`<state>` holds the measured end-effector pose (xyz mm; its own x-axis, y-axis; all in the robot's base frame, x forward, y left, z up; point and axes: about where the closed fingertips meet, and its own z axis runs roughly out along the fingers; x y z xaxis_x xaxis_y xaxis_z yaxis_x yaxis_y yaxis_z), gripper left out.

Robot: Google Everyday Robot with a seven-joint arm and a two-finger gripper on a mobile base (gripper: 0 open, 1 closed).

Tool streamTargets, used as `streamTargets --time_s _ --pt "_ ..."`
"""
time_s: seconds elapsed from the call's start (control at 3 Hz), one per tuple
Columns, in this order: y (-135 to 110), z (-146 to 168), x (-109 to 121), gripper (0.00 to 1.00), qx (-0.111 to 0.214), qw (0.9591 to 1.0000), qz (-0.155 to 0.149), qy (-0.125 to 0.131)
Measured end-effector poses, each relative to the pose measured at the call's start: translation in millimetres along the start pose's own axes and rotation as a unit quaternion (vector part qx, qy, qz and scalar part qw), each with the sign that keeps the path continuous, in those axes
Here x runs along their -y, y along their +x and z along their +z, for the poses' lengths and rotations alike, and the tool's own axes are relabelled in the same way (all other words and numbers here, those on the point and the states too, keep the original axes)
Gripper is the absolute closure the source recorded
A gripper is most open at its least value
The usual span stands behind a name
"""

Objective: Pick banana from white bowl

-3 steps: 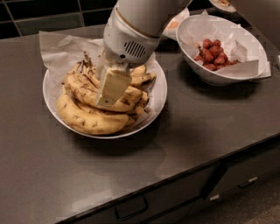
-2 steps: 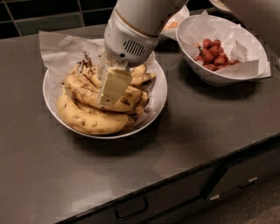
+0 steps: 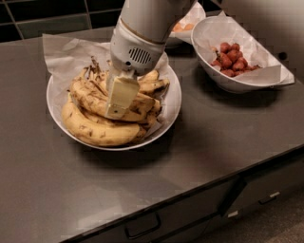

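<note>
The single arm (image 3: 152,14) slants in from the top edge, left of centre, running down and slightly to the left. It is a thick, pale cylinder. Its rounded wrist housing (image 3: 135,53) shows a small vent grille facing the camera. Below the housing the gripper (image 3: 116,110) points steeply down, a cream, flat-sided part narrowing toward its lower-left tip. The gripper hangs low inside the white bowl (image 3: 172,97), near its middle; whether the tip is touching anything cannot be told.

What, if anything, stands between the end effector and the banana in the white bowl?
Nothing visible does. The end effector is down inside the white bowl, directly over the streaked banana and apparently touching it. A plumper banana lies toward the near rim, beside the streaked one and not in the way.
</note>
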<state>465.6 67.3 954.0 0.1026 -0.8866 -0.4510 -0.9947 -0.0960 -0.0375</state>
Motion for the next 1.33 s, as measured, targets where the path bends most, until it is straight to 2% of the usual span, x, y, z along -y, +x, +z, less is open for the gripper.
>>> streamTargets --time_s 0.33,0.67,1.0,1.33 --pt "0.2 6.6 2.8 0.47 -0.005 1.0000 0.003 -0.007" --pt "0.2 6.7 2.8 0.65 -0.005 1.0000 0.003 -0.007" --pt "0.2 6.7 2.8 0.89 -0.005 1.0000 0.003 -0.007" --pt "-0.4 5.3 2.5 1.00 -0.005 1.0000 0.003 -0.007"
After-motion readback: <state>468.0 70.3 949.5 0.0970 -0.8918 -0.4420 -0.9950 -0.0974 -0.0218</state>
